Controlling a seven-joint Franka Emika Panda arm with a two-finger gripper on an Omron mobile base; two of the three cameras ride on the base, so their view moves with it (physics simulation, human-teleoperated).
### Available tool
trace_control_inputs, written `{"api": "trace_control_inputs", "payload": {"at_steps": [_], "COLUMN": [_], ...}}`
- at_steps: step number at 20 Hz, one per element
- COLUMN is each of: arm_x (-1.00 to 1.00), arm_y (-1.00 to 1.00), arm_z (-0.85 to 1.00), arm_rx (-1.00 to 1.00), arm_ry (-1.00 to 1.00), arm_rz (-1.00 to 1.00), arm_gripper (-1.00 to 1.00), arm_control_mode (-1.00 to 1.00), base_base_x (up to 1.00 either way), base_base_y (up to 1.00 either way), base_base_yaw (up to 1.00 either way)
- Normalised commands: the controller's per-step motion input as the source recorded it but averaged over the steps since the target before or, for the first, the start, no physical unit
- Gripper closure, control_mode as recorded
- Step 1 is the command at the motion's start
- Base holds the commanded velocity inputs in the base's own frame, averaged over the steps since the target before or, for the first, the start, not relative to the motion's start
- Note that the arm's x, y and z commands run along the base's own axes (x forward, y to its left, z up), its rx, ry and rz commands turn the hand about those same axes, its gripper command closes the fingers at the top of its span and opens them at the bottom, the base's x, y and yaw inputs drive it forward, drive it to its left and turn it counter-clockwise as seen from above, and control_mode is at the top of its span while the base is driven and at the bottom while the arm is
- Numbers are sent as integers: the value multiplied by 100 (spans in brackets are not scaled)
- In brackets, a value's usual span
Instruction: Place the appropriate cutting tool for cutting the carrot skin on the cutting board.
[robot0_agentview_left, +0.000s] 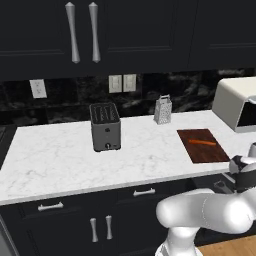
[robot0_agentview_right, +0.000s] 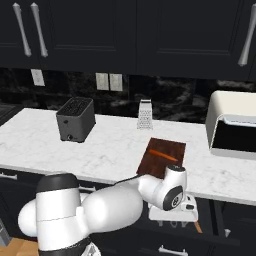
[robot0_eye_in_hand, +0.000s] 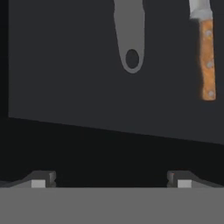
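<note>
The white marble counter (robot0_agentview_right: 100, 150) carries the cutting board (robot0_agentview_right: 165, 150) at its near right, with the carrot (robot0_agentview_right: 163, 155) lying on it. Below the counter edge, the gripper (robot0_eye_in_hand: 111, 181) hangs wide open and empty over a dark drawer floor (robot0_eye_in_hand: 65, 78). 2 tools lie ahead: a grey handle (robot0_eye_in_hand: 129, 35) and a wooden-handled knife (robot0_eye_in_hand: 205, 57). Best to centre on the grey one, probably the peeler.

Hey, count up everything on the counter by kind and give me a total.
Toaster: 1
Grater: 1
Cutting board: 1
Carrot: 1
White appliance: 1
Total: 5
</note>
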Motion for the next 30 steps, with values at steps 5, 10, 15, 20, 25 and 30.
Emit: {"api": "trace_control_inputs", "payload": {"at_steps": [5, 10, 15, 20, 25, 30], "arm_x": [-44, -46, -41, -48, -45, -5], "arm_y": [9, 9, 4, 5, 6, 1], "arm_z": [-28, -21, -13, -13, -17, -2], "arm_rx": [0, 0, 0, 0, 0, 0], "arm_ry": [2, 0, 0, 0, 0, 0], "arm_rz": [4, 3, 3, 2, 2, 1], "arm_gripper": [-100, -100, -100, -100, -100, -100], "arm_control_mode": [-100, -100, -100, -100, -100, -100], "base_base_x": [0, 0, 0, 0, 0, 0], "base_base_y": [0, 0, 0, 0, 0, 0], "base_base_yaw": [0, 0, 0, 0, 0, 0]}}
